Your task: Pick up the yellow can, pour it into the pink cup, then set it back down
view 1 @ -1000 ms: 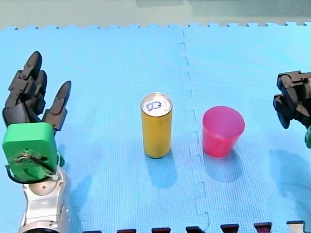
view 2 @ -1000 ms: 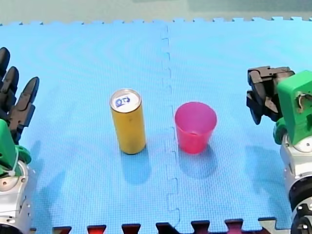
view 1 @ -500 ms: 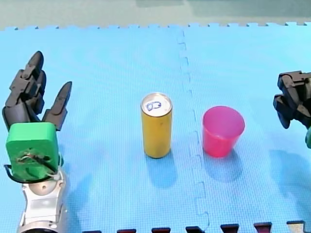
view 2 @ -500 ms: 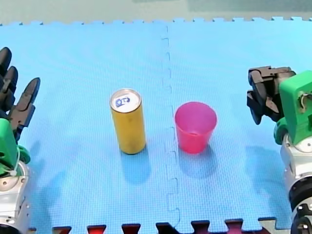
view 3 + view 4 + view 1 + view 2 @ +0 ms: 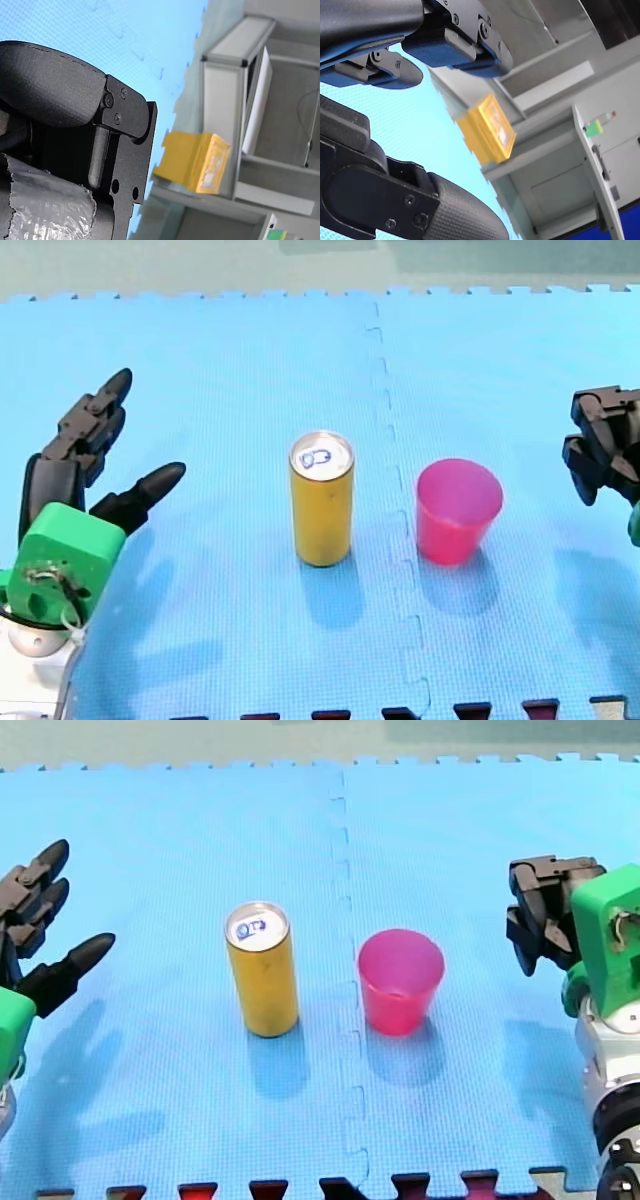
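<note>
- Yellow can (image 5: pixel 322 498): upright near the middle of the blue foam mat (image 5: pixel 220 360), with its silver top and pull tab facing up; no hand touches it.
- Pink cup (image 5: pixel 458 510): upright with its mouth up, just beside the can on the robot's right and not touching it. The mat's interlocking seam (image 5: pixel 392 490) runs between the two.
- Left hand (image 5: pixel 85 475): above the mat's left side, well apart from the can. It is empty, with fingers uncurled and pointing toward the far edge and the thumb angled toward the can.
- Right hand (image 5: pixel 540 915): at the mat's right edge, apart from the cup; its fingers are curled in around nothing.
- First wrist view: a yellow box (image 5: pixel 195 162) lies on a grey ledge beyond the mat's edge.
</note>
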